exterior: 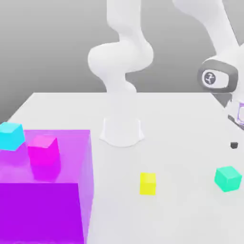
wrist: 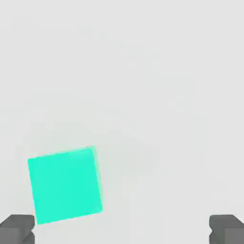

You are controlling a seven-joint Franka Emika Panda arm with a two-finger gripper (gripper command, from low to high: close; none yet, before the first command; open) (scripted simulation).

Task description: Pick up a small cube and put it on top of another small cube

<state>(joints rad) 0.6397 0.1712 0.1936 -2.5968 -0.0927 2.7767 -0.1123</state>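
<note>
The teal-green cube [exterior: 228, 178] sits on the white tabletop [exterior: 181, 143], toward the exterior view's right. The white arm [exterior: 121, 62] rises from the tabletop's far part and bends over to that side. At the exterior view's left stands a big translucent purple box [exterior: 40, 205]. The gripper [wrist: 122, 231] is open and empty, above the tabletop near the teal-green cube. A magenta cube [exterior: 44, 150] and a cyan cube [exterior: 10, 136] appear by the box's top, apart. The smallest, the yellow cube [exterior: 147, 184], rests on the tabletop between box and teal-green cube.
</note>
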